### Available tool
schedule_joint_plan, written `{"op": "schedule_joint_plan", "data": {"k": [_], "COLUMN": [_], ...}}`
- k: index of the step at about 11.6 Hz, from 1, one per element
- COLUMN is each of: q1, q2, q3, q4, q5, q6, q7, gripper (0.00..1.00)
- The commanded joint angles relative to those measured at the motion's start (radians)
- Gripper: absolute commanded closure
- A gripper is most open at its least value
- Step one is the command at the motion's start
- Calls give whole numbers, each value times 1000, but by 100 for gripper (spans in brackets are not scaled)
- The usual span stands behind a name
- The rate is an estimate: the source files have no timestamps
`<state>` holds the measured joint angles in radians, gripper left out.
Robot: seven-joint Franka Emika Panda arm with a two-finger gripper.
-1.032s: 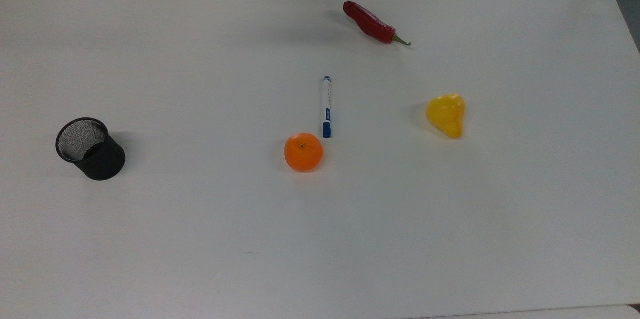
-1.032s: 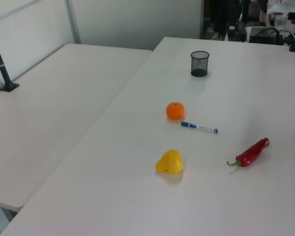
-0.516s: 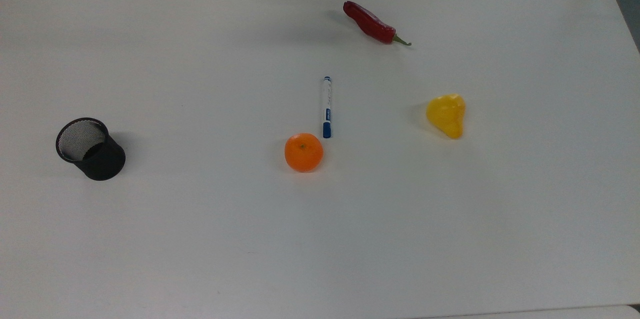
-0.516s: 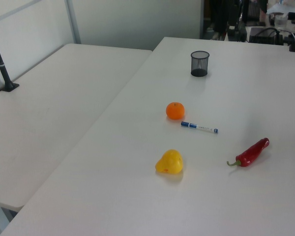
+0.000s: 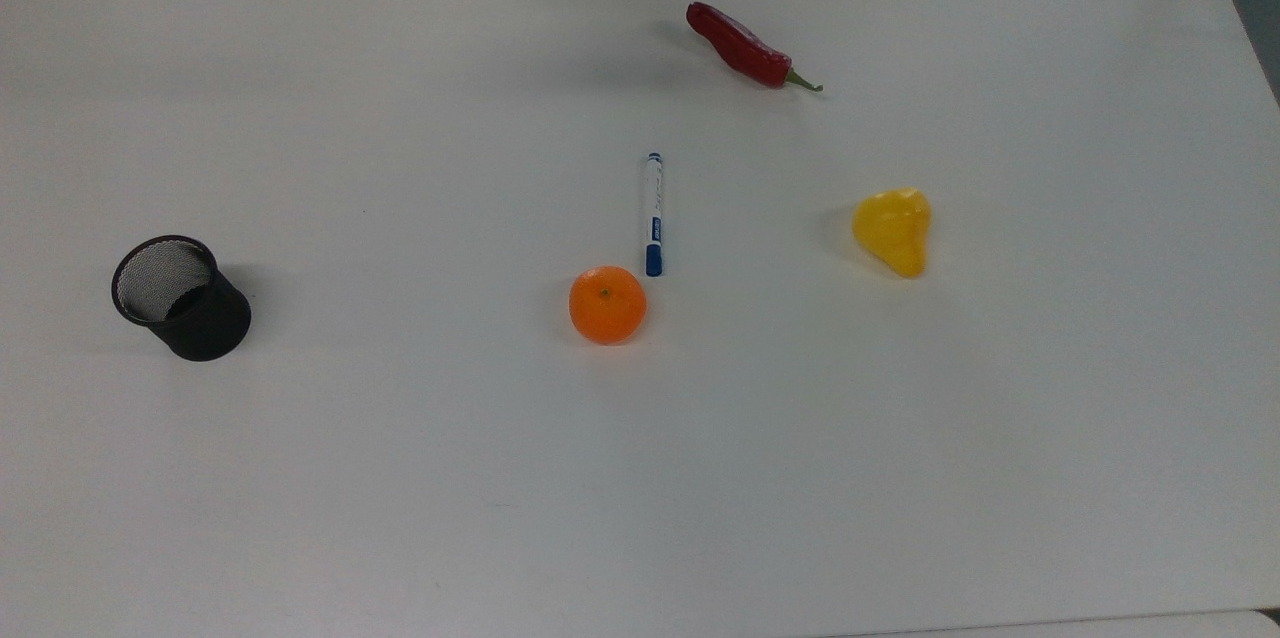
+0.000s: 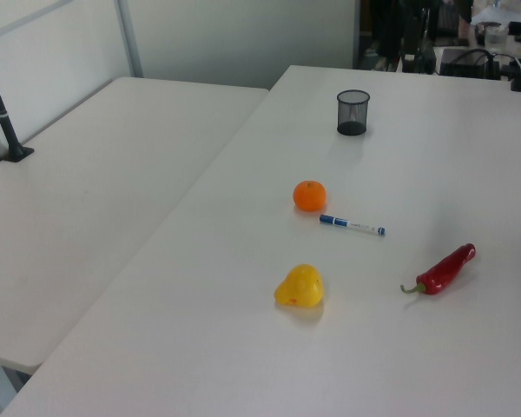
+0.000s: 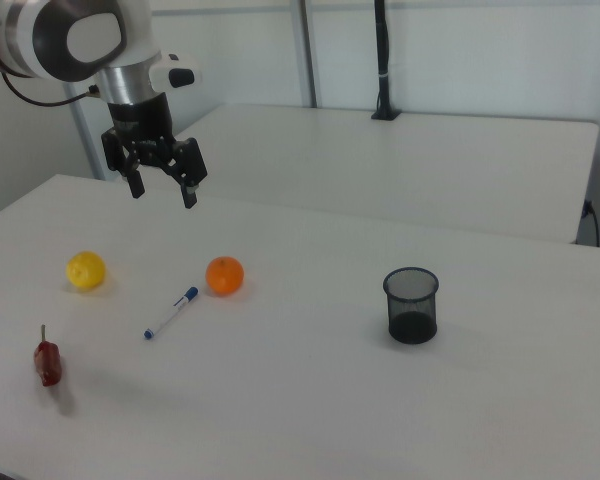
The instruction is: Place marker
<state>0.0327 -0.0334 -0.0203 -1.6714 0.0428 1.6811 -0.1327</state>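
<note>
Marker (image 5: 653,214) lying flat on the tabletop (image 5: 400,478), its capped end just beside the orange (image 5: 607,304). End effector (image 7: 160,187) high up, off to the side of the marker, fingers spread, holding nothing. A good pickup likely descends over the mid-barrel, away from the orange, fingers straddling the barrel crosswise. The cup (image 5: 180,297), well apart from the marker, seems the probable destination.

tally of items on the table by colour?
Orange: 1, the orange
Red: 1, the chili
Yellow: 1, the yellow fruit
Black: 1, the mesh cup
White and blue: 1, the marker
Total: 5
</note>
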Motion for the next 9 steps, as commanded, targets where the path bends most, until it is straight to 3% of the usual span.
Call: {"op": "schedule_joint_plan", "data": {"k": [1,5,9], "q1": [51,78,108], "q2": [-23,10,76], "q3": [-9,-9,-7], "q4": [-115,-162,-183], "q5": [9,6,-3], "q6": [153,270,385], "q7": [15,22,125], "gripper": [0,0,0]}}
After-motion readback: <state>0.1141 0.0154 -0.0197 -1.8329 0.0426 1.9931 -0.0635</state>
